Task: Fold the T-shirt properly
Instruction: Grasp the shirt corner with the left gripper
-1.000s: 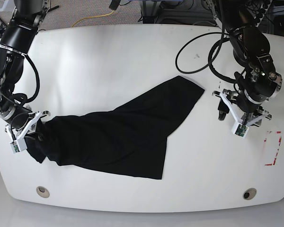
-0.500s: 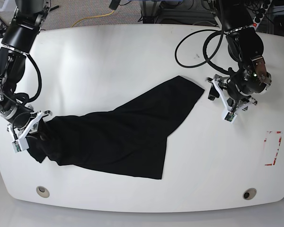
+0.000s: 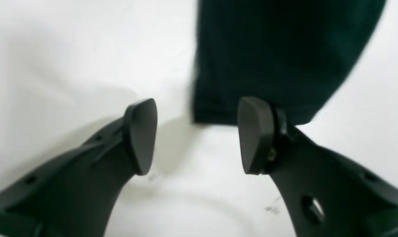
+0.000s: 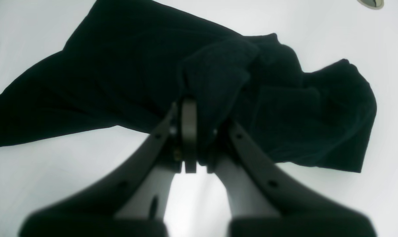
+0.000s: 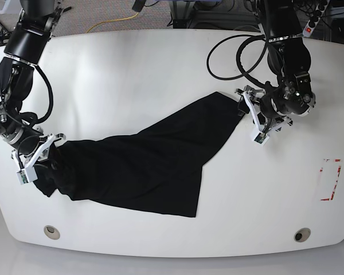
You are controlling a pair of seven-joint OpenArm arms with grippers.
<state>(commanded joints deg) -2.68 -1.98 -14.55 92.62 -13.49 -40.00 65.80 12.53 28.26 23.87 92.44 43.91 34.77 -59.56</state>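
Hovering at the hem, your left gripper (image 3: pixel 197 135) had its fingers (image 3: pixel 141 131) spread beside the T-shirt (image 3: pixel 268 52); you needed one under the edge. The right wrist view showed your right gripper (image 4: pixel 199 138) pinching bunched cloth. Across the base view, the T-shirt lay mid-table (image 5: pixel 132 63), with cables (image 5: pixel 235 57) near the far edge.

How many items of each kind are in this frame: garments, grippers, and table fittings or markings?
Garments: 1, the black T-shirt.
Grippers: 2, the left gripper, open beside the shirt's corner, and the right gripper, shut on bunched cloth.
Round table fittings: 2, one and another.
Red tape markings: 1.
Total: 6.
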